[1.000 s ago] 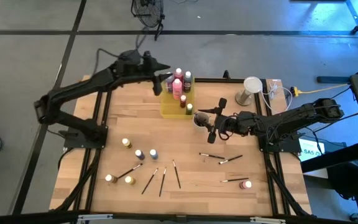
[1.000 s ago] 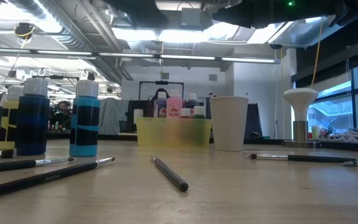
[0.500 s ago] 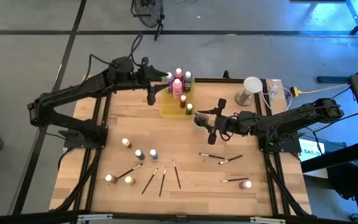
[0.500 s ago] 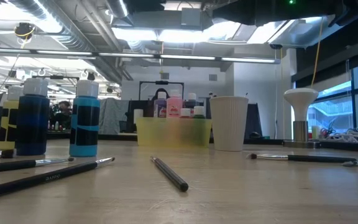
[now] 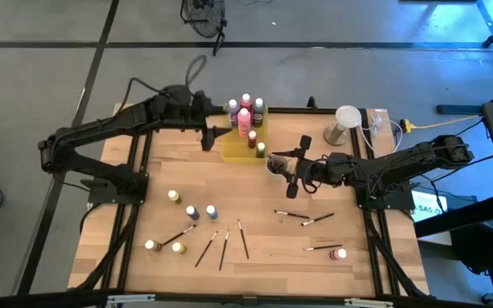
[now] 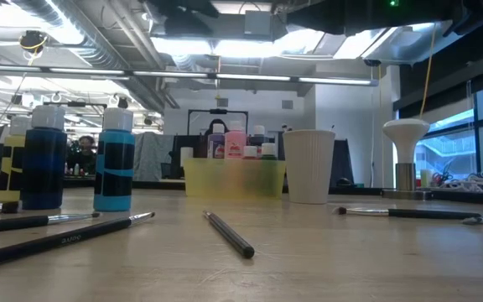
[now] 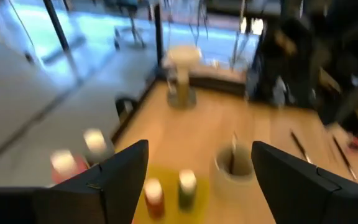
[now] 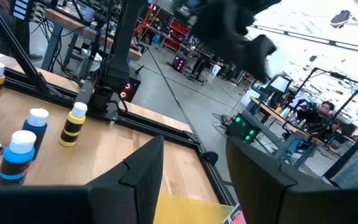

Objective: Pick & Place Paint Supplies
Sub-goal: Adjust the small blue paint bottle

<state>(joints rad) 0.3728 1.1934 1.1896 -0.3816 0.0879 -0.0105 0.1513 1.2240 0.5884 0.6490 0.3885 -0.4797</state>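
**Two arms over the far half of the tabletop, supplies part sorted**

Several paint bottles stand in the yellow tray at the middle of the tabletop's far edge. The left gripper hangs just beside the tray's left side, its fingers spread wide with nothing between them. The white cup sits just beside the tray's near right corner, and the left wrist view shows a brush standing in it. The right gripper hovers over the cup; its fingers stand parted, and I cannot tell whether they grasp anything.

Loose bottles remain toward the near left corner, five in all: one yellow-banded, two blue side by side, and two more close to the near edge. Loose brushes lie along the near edge in the middle, and others lie toward the near right, where one more bottle rests. A white lamp stands at the far right corner.
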